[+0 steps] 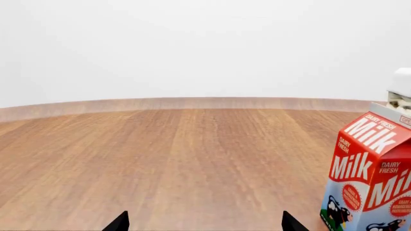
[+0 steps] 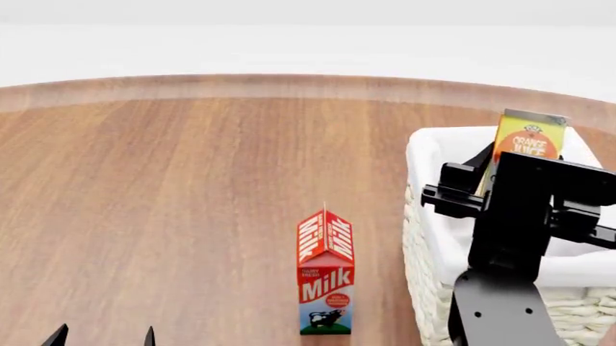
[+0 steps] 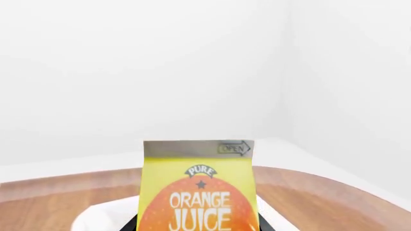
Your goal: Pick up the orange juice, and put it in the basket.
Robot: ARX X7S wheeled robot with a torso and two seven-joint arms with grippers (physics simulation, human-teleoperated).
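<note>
The wooden table (image 2: 173, 194) spans the head view. At four o'clock sits the basket (image 2: 428, 238). The right gripper (image 2: 495, 187) pinches the orange juice (image 2: 527, 140) upright over the basket's inside. The Milk carton (image 2: 324, 277) stands at six o'clock. The left gripper (image 1: 202, 224) sits spread, empty.

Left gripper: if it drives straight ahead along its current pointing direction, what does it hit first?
Probably nothing. In the left wrist view, the left gripper faces bare wooden table all the way to its far edge. The milk carton stands off to one side of that line, though how much clearance it leaves is hard to judge.
</note>
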